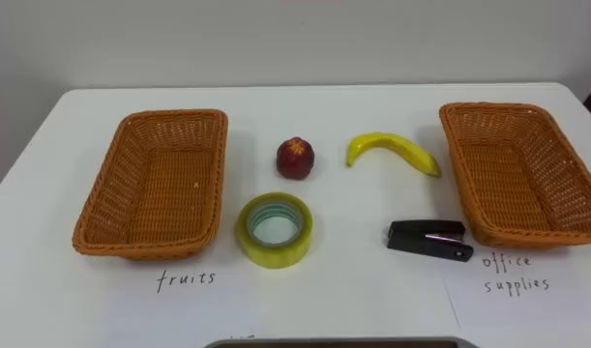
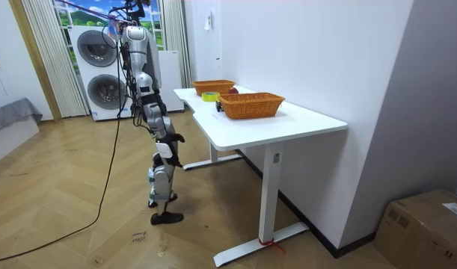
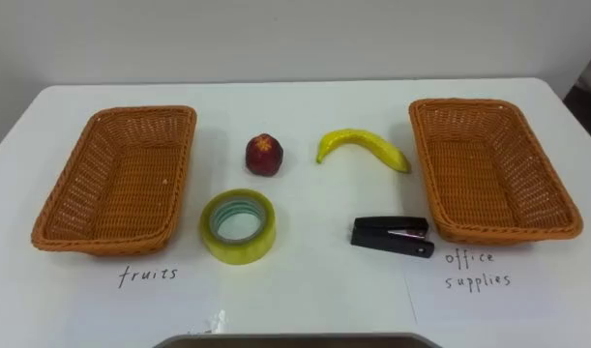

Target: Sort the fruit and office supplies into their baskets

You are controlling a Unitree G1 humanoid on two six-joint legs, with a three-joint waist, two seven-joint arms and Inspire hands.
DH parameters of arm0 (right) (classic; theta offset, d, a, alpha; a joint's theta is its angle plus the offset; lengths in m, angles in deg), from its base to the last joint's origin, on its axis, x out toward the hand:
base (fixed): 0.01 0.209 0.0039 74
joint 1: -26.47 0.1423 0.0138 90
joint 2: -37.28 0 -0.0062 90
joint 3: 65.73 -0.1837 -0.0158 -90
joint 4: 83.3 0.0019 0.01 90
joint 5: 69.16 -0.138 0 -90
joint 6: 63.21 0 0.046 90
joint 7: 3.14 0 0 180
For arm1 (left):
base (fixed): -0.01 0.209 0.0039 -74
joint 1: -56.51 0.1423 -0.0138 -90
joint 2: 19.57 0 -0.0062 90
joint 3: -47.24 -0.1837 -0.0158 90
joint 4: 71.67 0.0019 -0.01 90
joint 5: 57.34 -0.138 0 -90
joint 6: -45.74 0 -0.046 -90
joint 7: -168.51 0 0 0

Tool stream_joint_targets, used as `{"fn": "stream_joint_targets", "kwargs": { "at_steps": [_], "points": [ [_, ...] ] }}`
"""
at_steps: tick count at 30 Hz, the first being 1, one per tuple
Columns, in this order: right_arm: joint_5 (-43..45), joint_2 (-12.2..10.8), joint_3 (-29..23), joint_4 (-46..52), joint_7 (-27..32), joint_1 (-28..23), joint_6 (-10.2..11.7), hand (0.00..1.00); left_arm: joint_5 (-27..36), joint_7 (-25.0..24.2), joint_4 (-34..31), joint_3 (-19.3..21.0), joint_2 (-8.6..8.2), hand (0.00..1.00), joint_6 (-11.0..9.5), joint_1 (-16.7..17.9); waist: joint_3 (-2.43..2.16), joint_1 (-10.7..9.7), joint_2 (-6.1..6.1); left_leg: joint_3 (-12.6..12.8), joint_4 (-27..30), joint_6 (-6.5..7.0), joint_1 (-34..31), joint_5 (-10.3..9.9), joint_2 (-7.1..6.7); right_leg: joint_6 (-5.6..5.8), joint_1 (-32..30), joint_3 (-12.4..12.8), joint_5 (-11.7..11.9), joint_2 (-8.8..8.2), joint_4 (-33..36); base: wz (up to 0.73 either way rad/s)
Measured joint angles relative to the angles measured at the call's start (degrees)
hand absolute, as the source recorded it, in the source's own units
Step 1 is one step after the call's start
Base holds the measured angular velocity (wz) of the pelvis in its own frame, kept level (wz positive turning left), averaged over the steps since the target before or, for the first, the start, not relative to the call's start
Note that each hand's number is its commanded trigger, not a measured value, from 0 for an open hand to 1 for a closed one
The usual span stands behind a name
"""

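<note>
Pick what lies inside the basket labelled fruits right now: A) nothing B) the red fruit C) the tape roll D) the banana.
A: the left basket is bare inside; the banana, red fruit, tape roll and stapler lie on the table between it and the right basket.

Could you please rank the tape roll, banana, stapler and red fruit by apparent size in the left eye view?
1. Yellow roll of tape, largest.
2. Curved yellow banana and black stapler: similar length, so unranked.
3. Small round red fruit, smallest.
</note>
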Motion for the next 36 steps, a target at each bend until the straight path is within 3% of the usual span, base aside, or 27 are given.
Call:
{"fn": "stream_joint_targets", "kwargs": {
  "at_steps": [11,19,25,33,36],
  "points": [
    [-0.05,0.01,0.27,0.21,-0.14,0.03,0.29,0.00,-1.46,2.31,-0.64,0.89,-0.25,0.00,-0.18,-0.29,0.01,0.03,-0.50,0.05,-0.11,0.00,-0.17,0.00,-0.08,0.12,-0.55,0.04,-0.38,-0.02,-0.40,0.00],
    [-0.32,0.10,-0.96,0.00,-0.27,-0.21,0.08,0.00,-0.65,0.57,-0.71,-0.28,0.41,0.00,-0.08,-0.02,-0.01,-0.49,-0.51,0.09,-0.33,-0.01,0.02,0.00,-0.08,0.08,-0.60,0.13,-0.43,-0.01,-0.32,0.00],
    [-3.09,0.23,-5.73,0.52,0.37,-3.57,0.10,0.00,0.88,-0.46,-0.82,0.43,0.50,0.00,-0.08,0.26,-0.05,-1.26,-0.66,0.48,-0.54,-0.01,-0.05,0.00,-0.03,0.07,-0.92,0.71,-0.48,0.03,-0.13,-0.03],
    [-5.72,0.23,-12.46,0.42,4.81,-6.90,0.03,0.00,0.39,-2.06,-0.75,2.32,0.81,0.00,-0.06,0.49,-0.03,-2.46,-0.95,1.46,-0.57,0.00,0.06,0.01,0.05,0.05,-1.38,3.41,-0.52,0.46,0.04,-0.06],
    [-7.00,0.30,-19.09,1.21,7.25,-6.87,-0.43,0.00,-0.19,-2.94,-0.66,4.05,1.50,0.00,-0.02,1.43,0.07,-3.89,-1.60,2.75,-1.15,-0.08,1.57,-0.02,0.25,-0.03,-0.73,4.42,-0.58,0.66,0.06,-0.16]
  ]
}}
